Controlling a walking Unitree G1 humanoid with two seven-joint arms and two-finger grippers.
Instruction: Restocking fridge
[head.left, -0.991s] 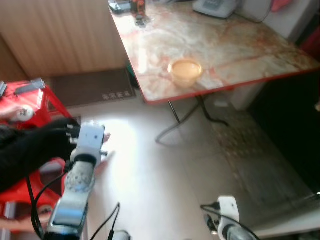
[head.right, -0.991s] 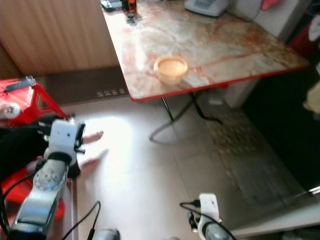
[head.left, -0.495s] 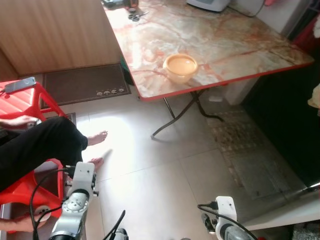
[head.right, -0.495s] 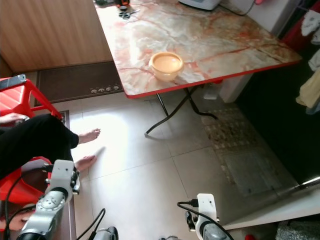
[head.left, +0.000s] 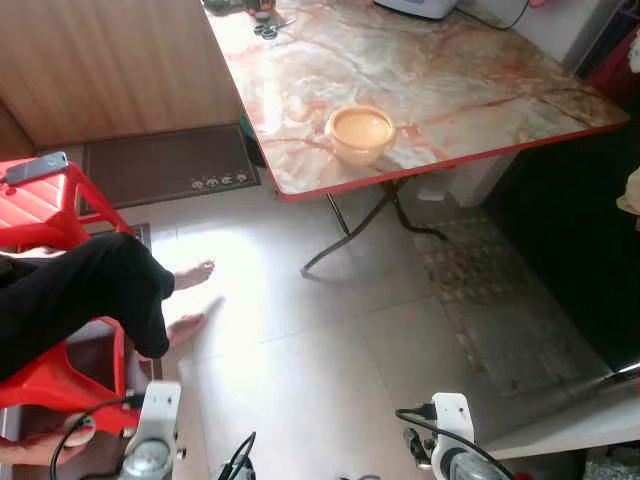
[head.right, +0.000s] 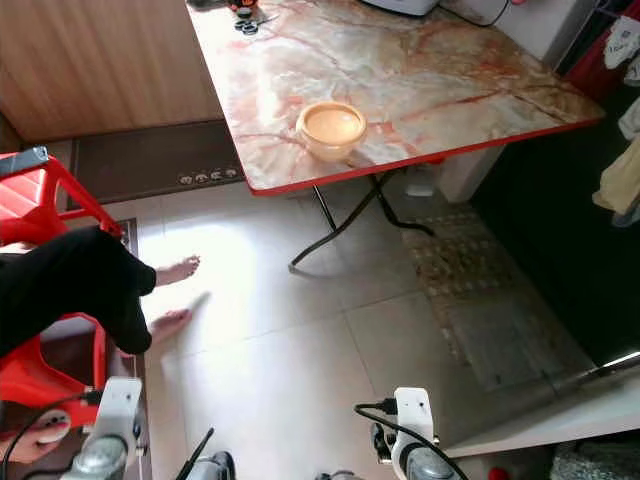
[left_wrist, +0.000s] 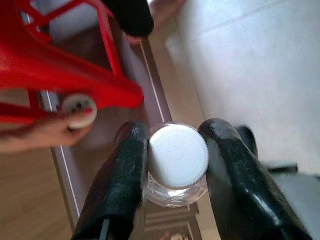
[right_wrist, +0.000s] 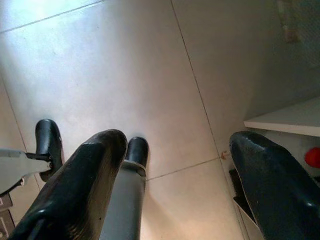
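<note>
My left gripper (left_wrist: 175, 150) is shut on a clear jar with a white screw lid (left_wrist: 178, 156), one black finger on each side of the lid. That arm's wrist (head.left: 152, 448) hangs low at the bottom left of the eye views, beside a red plastic chair. My right gripper (right_wrist: 177, 175) is open with nothing between its fingers, pointing down at pale floor tiles. Its wrist (head.left: 447, 445) sits at the bottom edge. An orange bowl (head.left: 361, 132) stands near the front edge of the marble-patterned table (head.left: 450, 90).
A person in black trousers (head.left: 90, 295) sits on the red chair (head.left: 60, 385) at my left, bare feet (head.left: 192, 275) on the tiles. A dark doormat (head.left: 165, 165) lies by the wooden wall. A white shelf edge (head.right: 560, 410) juts in at the lower right.
My left arm has dropped lower, from beside the person's knee down to the bottom edge. The camera swung early on, then held nearly still.
</note>
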